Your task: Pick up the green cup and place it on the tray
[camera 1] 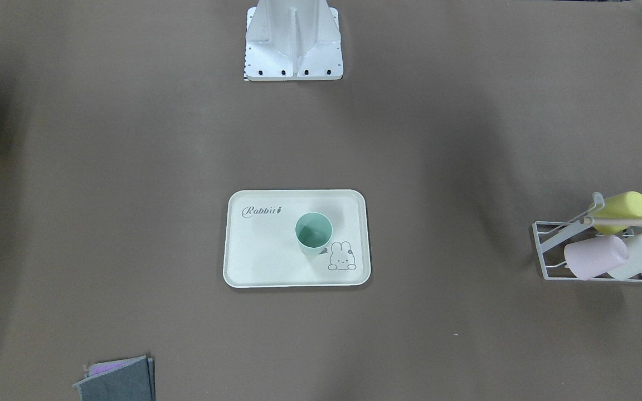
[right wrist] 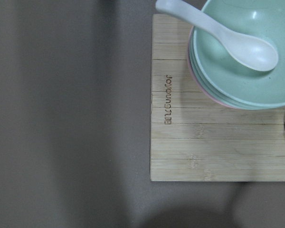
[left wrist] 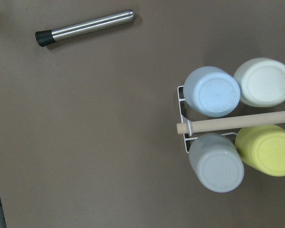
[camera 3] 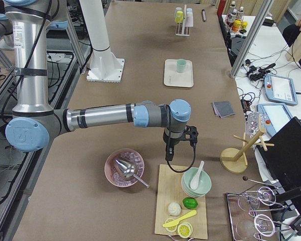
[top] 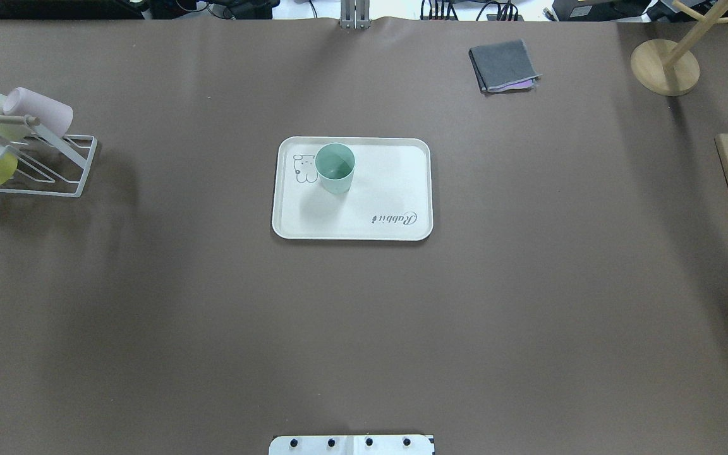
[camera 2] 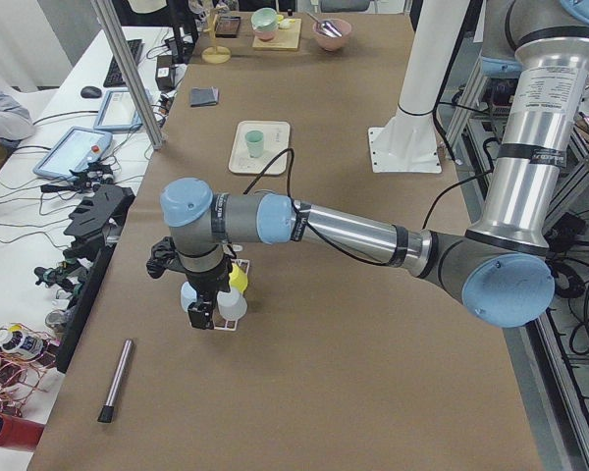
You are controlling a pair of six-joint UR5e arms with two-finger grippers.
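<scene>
Table: brown matte cover [top: 528, 316], fills both fixed top views; white robot base [camera 1: 294, 44] at top centre of the front-facing view.
Tray: cream tray [top: 389, 183] lies flat at centre of the overhead view, "Rabbit" script at its lower right, bunny drawing at its upper left.
Cup: green cup [top: 335, 167] stands upright on the tray, mouth up, in the tray's upper-left part in the overhead view, just beside the bunny and overlapping its edge. Nothing grips it.
Left gripper: left gripper [camera 2: 204, 314] points down over the cup rack [camera 1: 555, 245], lower left of the left-side view, well apart from the tray. Jaws: open.
Right gripper: right gripper [camera 3: 169, 153] points down near the wooden board [right wrist: 218, 137], centre of the right-side view, also well apart from the tray. Jaws: open.
Rack: white wire, far left of the overhead view; holds tipped cups incl. yellow cup [camera 1: 622, 209] and pink cup [camera 1: 594, 257], wooden dowel [camera 1: 633, 223] across the top.
Left wrist view: cup bottoms at right, steel rod [left wrist: 85, 27] with black tip at upper left.
Right wrist view: board with a stack of bowls, green bowl [right wrist: 247, 61] on top, white spoon [right wrist: 218, 33] in it.
Other: folded grey cloth [top: 504, 65] at upper right of the overhead view.
</scene>
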